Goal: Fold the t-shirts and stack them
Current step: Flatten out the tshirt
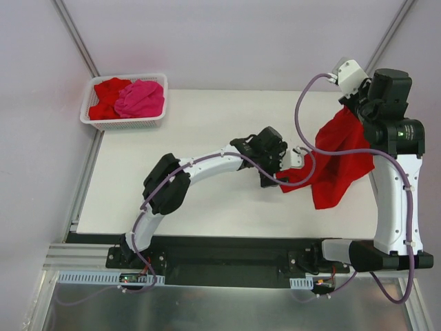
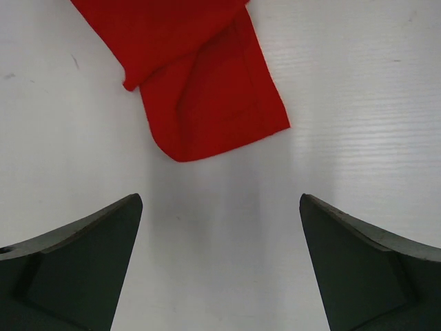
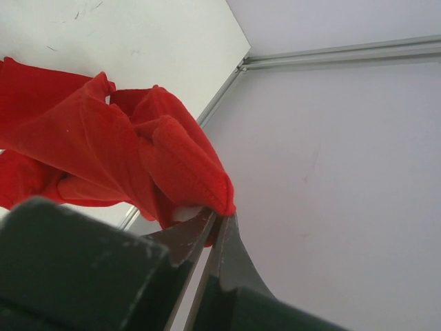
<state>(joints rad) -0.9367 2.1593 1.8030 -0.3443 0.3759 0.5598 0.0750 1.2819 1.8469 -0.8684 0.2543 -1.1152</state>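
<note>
The right jaws are pressed together on a bunched fold of a red t-shirt (image 3: 103, 152), pinching it at the far right side of the desk (image 1: 207, 131), above the surface. In the right wrist view the cloth sits gathered in thick rolls just beyond the jaw tips, with the desk edge and its metal frame behind it. From the overhead view the red t-shirt hangs down from that pinch and spreads toward the near left, its lower part draped on the desk beside the right arm (image 1: 396, 200).

The left arm (image 1: 200, 165) reaches across the middle of the desk, and the left jaws are spread wide with nothing between them. They hover over bare desk. Just ahead of them a loose, rounded end of the same t-shirt lies flat on the surface, apart from both tips.

At the far left corner of the desk stands a white lattice basket (image 1: 124, 123). In it lie a second red t-shirt (image 1: 107, 96) on the left and a hot pink t-shirt (image 1: 141, 98) on the right, both crumpled and touching each other
</note>
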